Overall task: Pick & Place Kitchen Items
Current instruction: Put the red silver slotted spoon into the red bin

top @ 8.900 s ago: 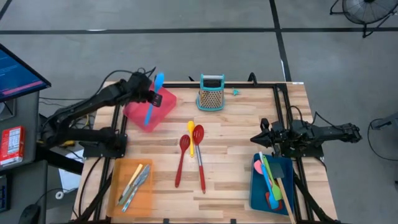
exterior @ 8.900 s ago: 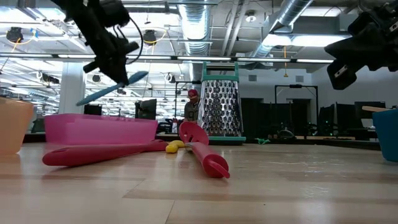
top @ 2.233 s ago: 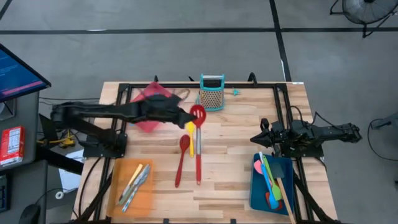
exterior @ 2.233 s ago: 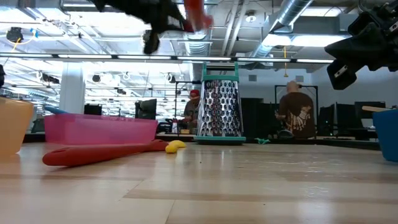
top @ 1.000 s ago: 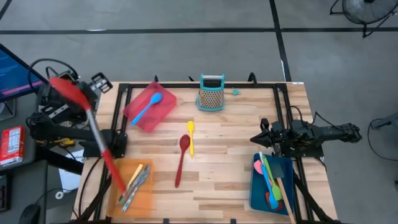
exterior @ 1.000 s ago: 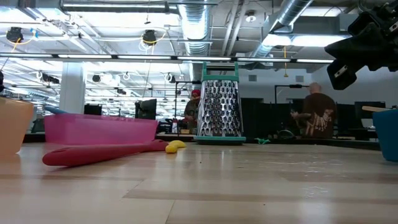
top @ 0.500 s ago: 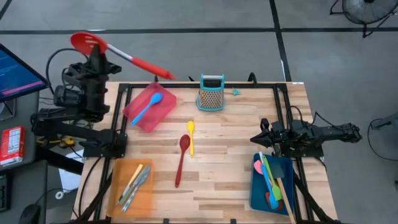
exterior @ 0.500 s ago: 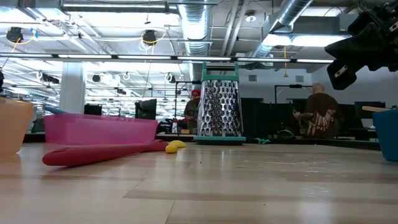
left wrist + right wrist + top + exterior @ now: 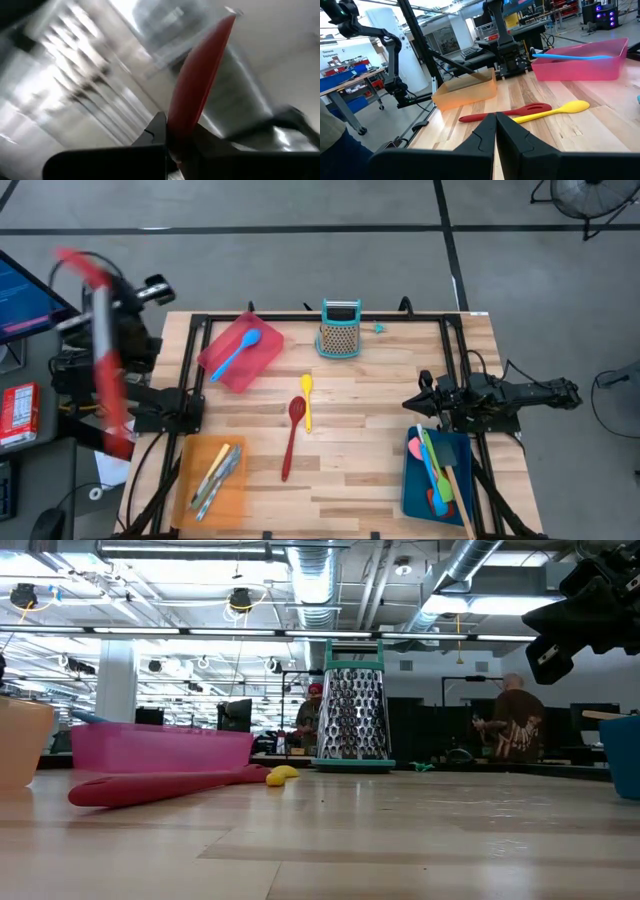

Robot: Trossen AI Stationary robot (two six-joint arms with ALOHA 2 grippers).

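My left gripper (image 9: 105, 320) is raised beyond the table's left edge, pointing up and shut on a long red spoon (image 9: 104, 370) that shows as a blurred streak. A blue spoon (image 9: 238, 352) lies in the pink tray (image 9: 262, 362). A yellow spoon (image 9: 306, 400) and a red spoon (image 9: 292, 435) lie flat on the table's middle. Silvery cutlery (image 9: 220, 473) lies in the orange tray (image 9: 190, 495), and spatulas (image 9: 436, 465) in the blue tray (image 9: 412, 480). My right gripper (image 9: 412, 405) is shut at the right edge, touching nothing. My left gripper pinches the long red spoon between its two fingers (image 9: 157, 131), on the handle (image 9: 181, 135). Blur hides where along the handle. The fingers point up toward the ceiling. The spoon is lifted clear, off the table's left side, with both ends sticking out past the gripper.
A teal-framed grater (image 9: 339, 330) stands upright at the far middle edge. A black frame (image 9: 300, 317) runs along the table's edges. A monitor (image 9: 25, 295) and a red box (image 9: 17, 412) sit left of the table. A person (image 9: 515, 730) stands far behind the table.
My left gripper, off the table's left edge, has tipped further upward and rolled while staying shut on the red spoon. The spoon has swung about: its handle pointed toward the orange tray, then toward the far right, and now toward the near side.
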